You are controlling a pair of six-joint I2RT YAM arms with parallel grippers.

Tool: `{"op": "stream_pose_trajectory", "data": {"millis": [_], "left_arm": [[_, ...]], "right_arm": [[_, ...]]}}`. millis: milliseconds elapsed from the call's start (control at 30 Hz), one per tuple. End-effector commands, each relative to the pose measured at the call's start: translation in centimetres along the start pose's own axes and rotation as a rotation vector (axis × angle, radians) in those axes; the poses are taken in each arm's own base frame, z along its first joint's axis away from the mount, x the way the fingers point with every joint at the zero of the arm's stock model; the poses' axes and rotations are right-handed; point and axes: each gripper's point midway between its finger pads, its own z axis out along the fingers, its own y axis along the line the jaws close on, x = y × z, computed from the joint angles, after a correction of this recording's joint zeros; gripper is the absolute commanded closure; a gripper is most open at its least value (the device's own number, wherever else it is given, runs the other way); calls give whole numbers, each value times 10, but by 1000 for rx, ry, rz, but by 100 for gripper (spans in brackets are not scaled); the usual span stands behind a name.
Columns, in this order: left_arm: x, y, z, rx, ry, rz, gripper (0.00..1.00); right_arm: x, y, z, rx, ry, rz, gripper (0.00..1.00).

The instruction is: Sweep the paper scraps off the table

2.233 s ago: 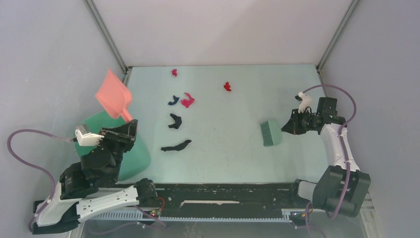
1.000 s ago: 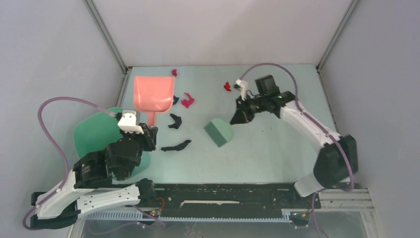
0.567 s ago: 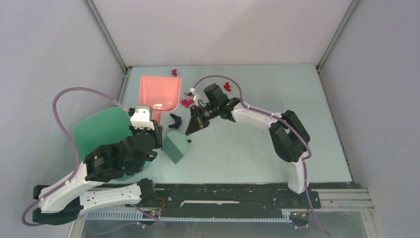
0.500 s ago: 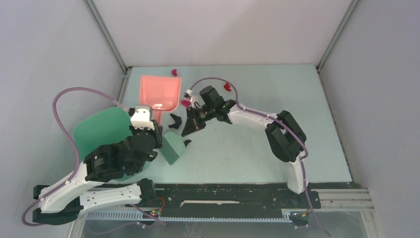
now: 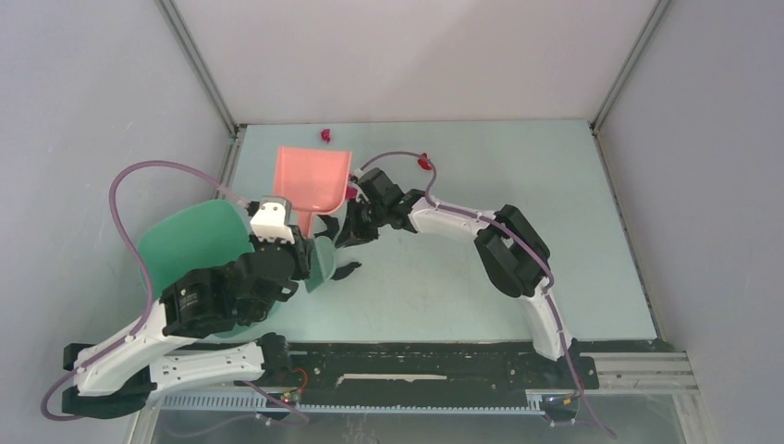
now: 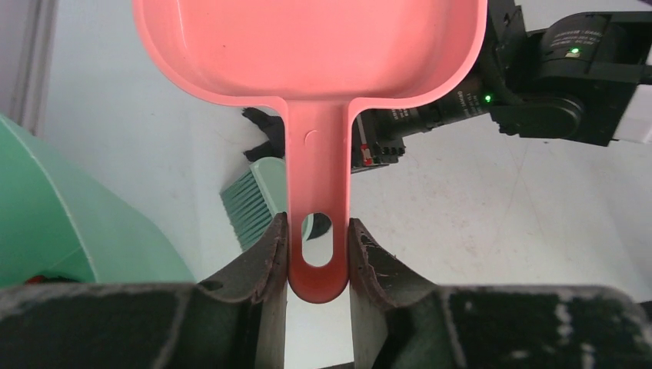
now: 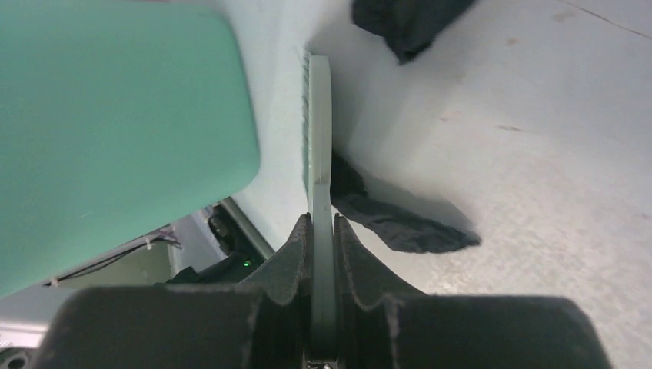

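My left gripper point(image 5: 298, 231) point(image 6: 317, 240) is shut on the handle of the pink dustpan point(image 5: 314, 178) point(image 6: 307, 46), whose mouth faces the far side of the table point(image 5: 573, 222). My right gripper point(image 5: 354, 229) point(image 7: 323, 231) is shut on the thin handle of the green brush point(image 5: 320, 261) point(image 7: 319, 146), just right of the pan's handle. The bristles point(image 6: 247, 206) stand beside that handle. One black paper scrap point(image 5: 345, 269) point(image 7: 404, 219) lies by the brush, and another point(image 7: 407, 23) point(image 6: 260, 143) lies further on. Two red scraps point(image 5: 325, 135) point(image 5: 424, 161) lie further back.
A light green round bin point(image 5: 185, 245) point(image 6: 69, 223) stands at the left under my left arm. My right arm stretches across the table's middle to the pan, and its wrist point(image 6: 553, 84) sits close by the pan's right rim. The walls meet behind the table.
My right arm has swept the brush leftward across the table up to the dustpan's handle. The dustpan has shifted slightly right. The blue scrap beside the pan no longer shows.
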Motion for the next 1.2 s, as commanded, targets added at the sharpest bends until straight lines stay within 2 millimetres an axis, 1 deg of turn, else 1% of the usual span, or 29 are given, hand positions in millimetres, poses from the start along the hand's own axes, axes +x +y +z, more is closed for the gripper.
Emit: {"op": "stream_pose_trajectory", "data": {"millis": [0, 100, 133, 233, 300, 333, 400, 467, 500, 533, 567, 633, 667, 733, 800, 833, 933, 1033, 1133, 1167], "left_arm": [[-2, -12, -5, 65, 11, -98, 100], [2, -14, -7, 90, 23, -113, 100], [3, -15, -7, 97, 28, -116, 100], [5, -16, -8, 108, 37, -121, 100], [6, -16, -8, 110, 39, -112, 100], [6, -16, -8, 109, 39, -103, 100], [4, -15, -8, 106, 34, -84, 100], [3, -14, -7, 102, 29, -65, 100], [2, -13, -7, 98, 25, -54, 100], [1, -12, -7, 93, 21, -45, 100], [0, -11, -7, 88, 19, -34, 100], [-2, -10, -5, 75, 13, -16, 100], [-2, -10, -5, 72, 13, -6, 100], [-2, -11, -4, 69, 15, 4, 100], [-2, -12, -4, 75, 18, 1, 100], [-2, -13, -4, 80, 20, -6, 100], [0, -12, -6, 86, 24, -28, 100], [-1, -10, -9, 92, 22, -41, 100], [-3, -8, -12, 91, 28, -52, 100], [-3, -8, -12, 92, 32, -58, 100]], "right_arm": [[-16, -17, -30, 104, -118, 5, 100], [-19, -30, -62, 125, -168, -40, 100], [-20, -39, -76, 147, -185, -54, 100], [-24, -76, -116, 226, -202, -36, 100], [-24, -109, -145, 292, -180, 17, 100], [-26, -133, -163, 328, -176, 64, 100], [-21, -163, -191, 370, -151, 125, 100], [-12, -184, -219, 396, -116, 172, 100], [-11, -188, -230, 388, -117, 176, 100], [-13, -188, -241, 370, -131, 178, 100], [-16, -184, -250, 346, -155, 167, 100], [-28, -164, -263, 270, -215, 115, 100], [-36, -151, -267, 233, -254, 78, 100], [-52, -118, -273, 144, -326, -12, 100], [-63, -86, -268, 79, -368, -107, 100], [-67, -74, -264, 59, -379, -142, 100], [-75, -44, -238, 4, -377, -196, 100], [-78, -19, -202, -79, -348, -171, 100], [-79, -4, -164, -121, -314, -115, 100], [-83, -2, -153, -111, -313, -78, 100]]}}
